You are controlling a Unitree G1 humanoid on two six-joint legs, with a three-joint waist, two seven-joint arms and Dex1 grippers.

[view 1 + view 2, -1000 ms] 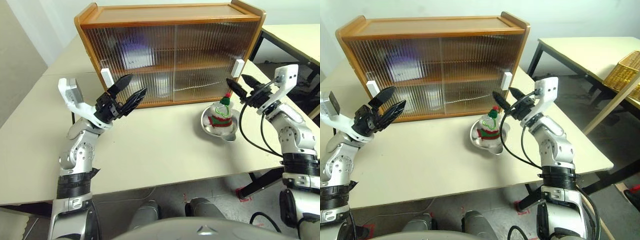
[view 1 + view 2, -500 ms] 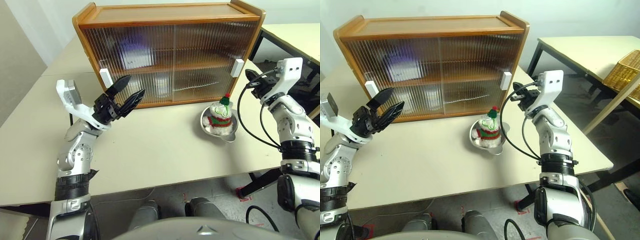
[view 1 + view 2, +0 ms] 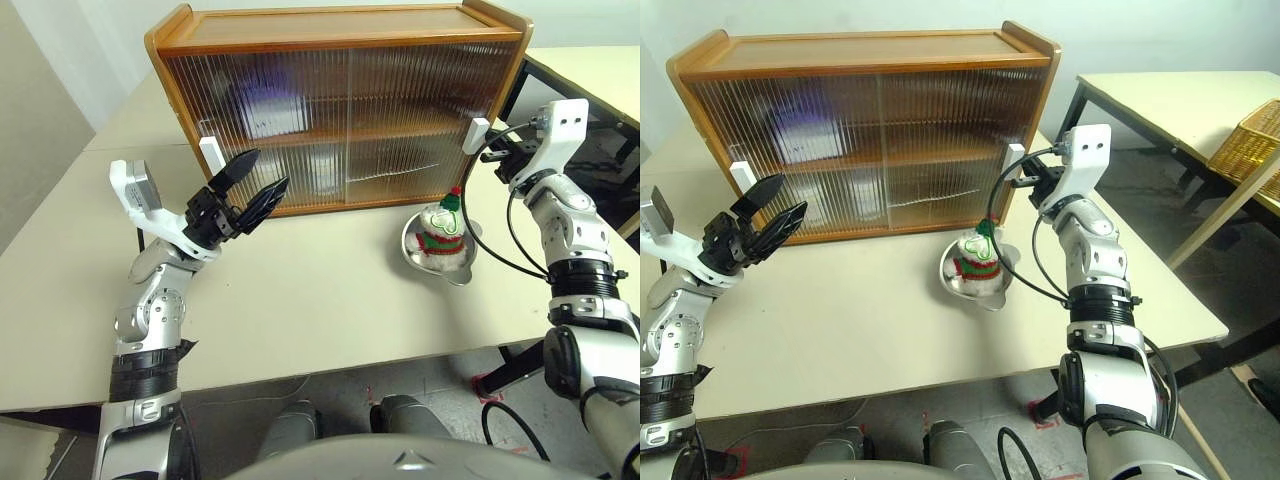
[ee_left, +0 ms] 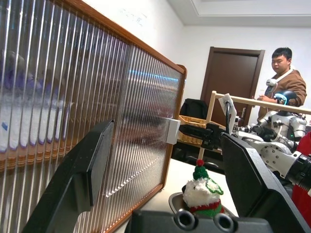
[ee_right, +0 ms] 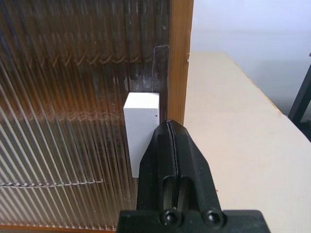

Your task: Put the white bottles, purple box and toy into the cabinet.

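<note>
**Standing shut: the cabinet, with the toy outside in its bowl**

Standing at the back of the pale bench, the orange-brown cabinet has both ribbed sliding doors drawn across its front. Behind the left door a blurred purple shape sits on the upper level, probably the purple box; what else is inside cannot be told through the ribs. A white handle is on the left door, another white handle at the right edge.

The toy — a white figure with a red-topped hat — stands upright in a shallow metal bowl on the bench, just in front of the cabinet's right end.

The right gripper has its fingers pressed together, holding nothing, its tip just beside the right handle. The left gripper hangs above the bench before the left door, fingers spread wide and empty.

To the right stands a second table with a wicker basket — in the left wrist view, a person is near a dark door.
</note>
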